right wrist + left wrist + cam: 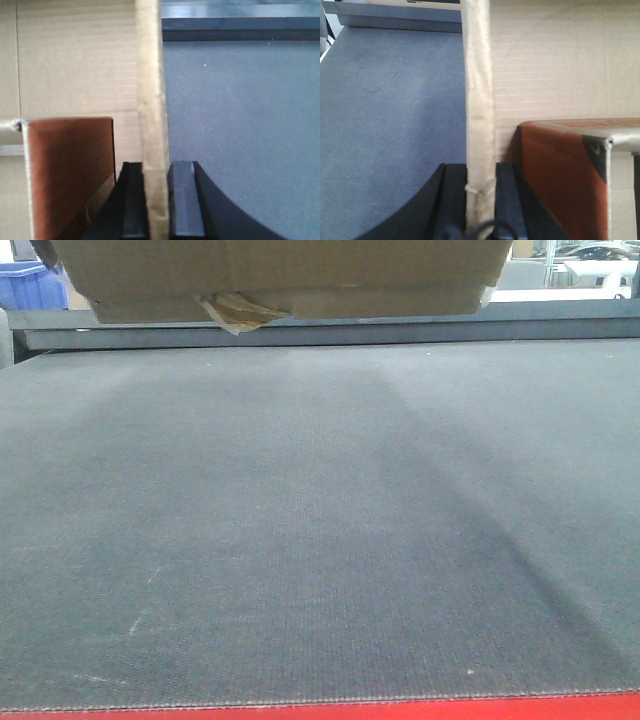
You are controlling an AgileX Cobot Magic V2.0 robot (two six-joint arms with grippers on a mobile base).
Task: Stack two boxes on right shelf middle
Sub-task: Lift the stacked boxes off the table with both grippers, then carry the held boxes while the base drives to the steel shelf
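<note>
While the left gripper (480, 176) and right gripper (156, 174) each pinch an upright wall of the plain brown corrugated cardboard box (280, 275) (tape scrap (235, 310) dangling), it hangs above the grey textured mat (300, 540), blue plastic bin (30, 285) behind.

The cardboard box (280, 270) runs off the front view's top edge (only its lower part and a ragged tape scrap (238, 312) show), partly hiding a blue bin (28, 288).

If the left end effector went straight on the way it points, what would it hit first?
The left end effector clamps the box wall; carrying it onward, probably the grey mat below, depth unclear.
</note>
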